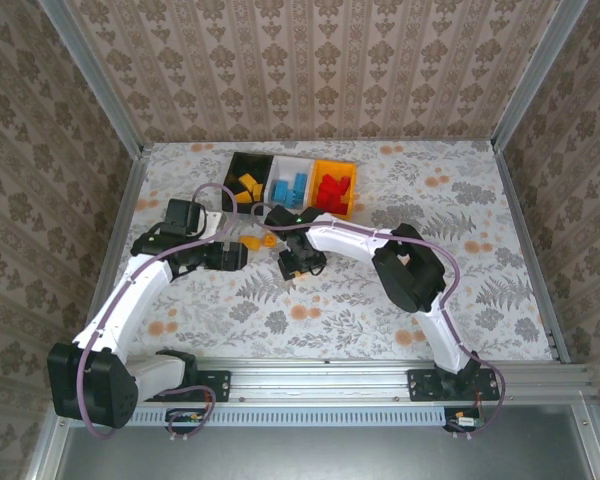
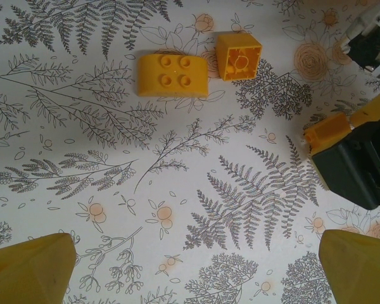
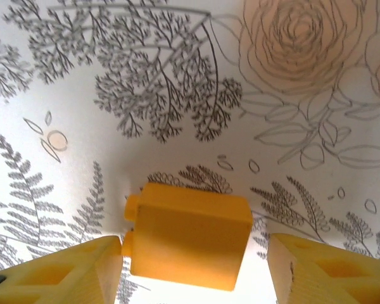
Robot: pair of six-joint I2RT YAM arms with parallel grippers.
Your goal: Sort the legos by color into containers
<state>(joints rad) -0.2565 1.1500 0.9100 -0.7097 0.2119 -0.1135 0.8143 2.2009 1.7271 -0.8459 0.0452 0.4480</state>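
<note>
Three smooth plastic bins stand side by side at the middle of the far edge of the surface (image 1: 480, 230), a white cloth printed with grey ferns and peach roses. The black bin (image 1: 252, 157) holds yellow-orange bricks (image 1: 248, 186), the white bin (image 1: 292, 162) holds light blue bricks (image 1: 292, 186), and the orange bin (image 1: 338, 165) holds red bricks (image 1: 332, 188). From above, the loose bricks just nearer than the black bin are only small yellow specks. The left wrist camera shows their shapes: a glossy four-stud brick (image 2: 173, 75) with rounded ends lies studs up. Just beside it a square brick (image 2: 239, 56) is tipped over, so its hollow underside and round inner tube face the lens. The left pincer (image 2: 193, 269) is spread wide and holds nothing, its blunt yellow fingertips (image 2: 28, 269) at the bottom corners of that view. The right wrist camera shows a boxy yellow-orange brick (image 3: 187, 228) lying between the hollow-moulded yellow fingers (image 3: 329, 269) of the right pincer (image 3: 194, 266). Its studs point at the left-hand finger and a bright gap separates it from the other, so the pincer straddles it without clamping.
</note>
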